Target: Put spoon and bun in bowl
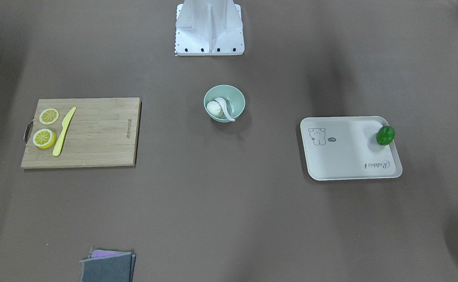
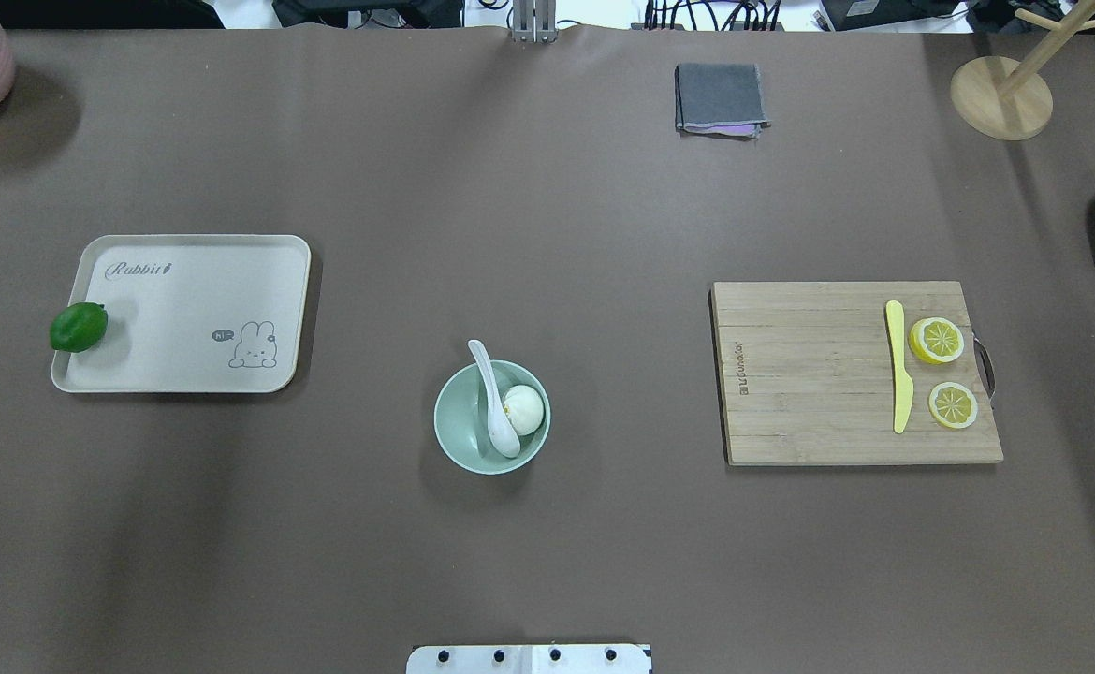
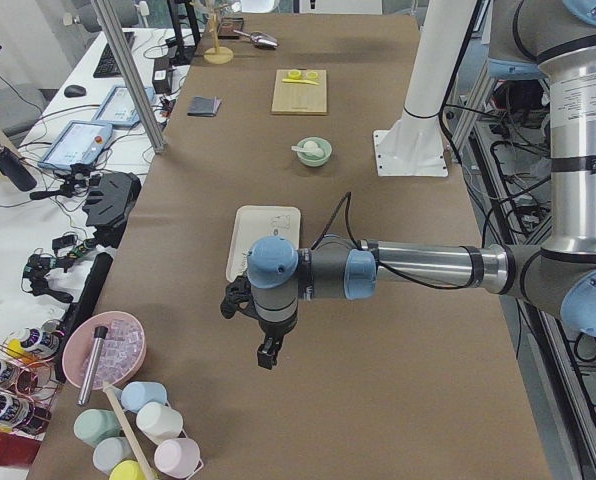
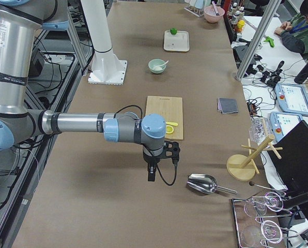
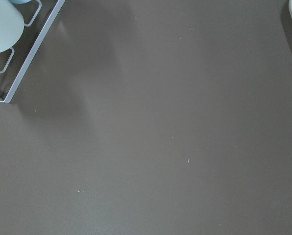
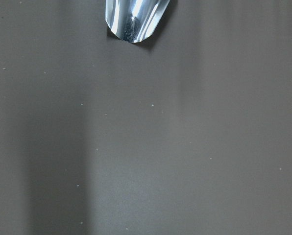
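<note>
**Spoon and bun are already lying in the bowl, just below the centre of the overhead frame.**

The spoon (image 2: 492, 401) is resting scoop-down with its handle jutting over the upper rim. It is being judged hard, slick and chippable, best taken by that handle. The bun (image 2: 523, 409), touching it on the right, is being judged light and soft, best pinched gently across its sides. The bowl (image 2: 459, 437) is holding both. The left gripper (image 3: 266, 356) and right gripper (image 4: 151, 175) are being shown only in the side views, so spread or pressed together cannot be told.

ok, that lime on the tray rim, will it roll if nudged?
Probably: the lime is rounded and sits on the tray rim, so a nudge could send it either way. Its glossy skin also looks slippery to pinch.
</note>
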